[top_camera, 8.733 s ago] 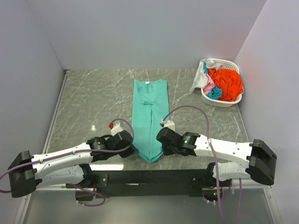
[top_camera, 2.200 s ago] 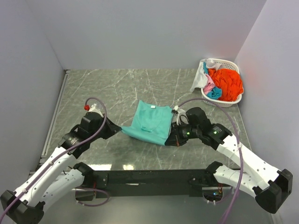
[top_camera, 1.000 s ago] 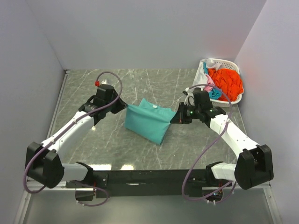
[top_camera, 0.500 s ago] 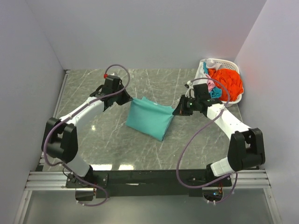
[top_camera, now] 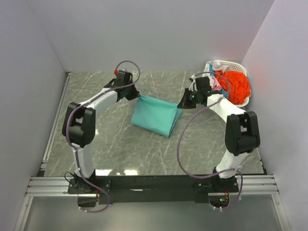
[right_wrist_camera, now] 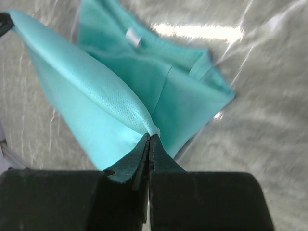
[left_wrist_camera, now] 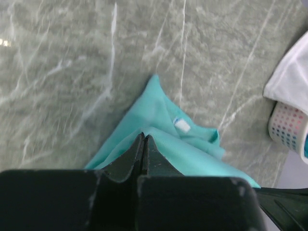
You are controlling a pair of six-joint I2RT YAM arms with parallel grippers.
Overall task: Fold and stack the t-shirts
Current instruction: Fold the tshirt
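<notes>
The teal-green t-shirt [top_camera: 155,117] is doubled over and held stretched between both grippers above the middle of the grey marble table [top_camera: 96,139]. My left gripper [top_camera: 136,96] is shut on its left corner; the wrist view shows the cloth [left_wrist_camera: 192,154] pinched at the gripper's tips [left_wrist_camera: 143,137]. My right gripper [top_camera: 182,106] is shut on its right corner; the shirt [right_wrist_camera: 96,106] hangs from the gripper's tips [right_wrist_camera: 149,137]. Orange-red [top_camera: 235,85], pink, white and blue shirts lie in the white basket [top_camera: 215,65] at the back right.
The basket stands against the right wall, close behind my right arm. A white shirt [top_camera: 206,79] hangs over its left rim onto the table. Grey walls close the table at the left, back and right.
Both grippers have carried the shirt's near edge away from the arms' bases, over the rest of the shirt toward the back of the table. The shirt went from long and flat to doubled.
</notes>
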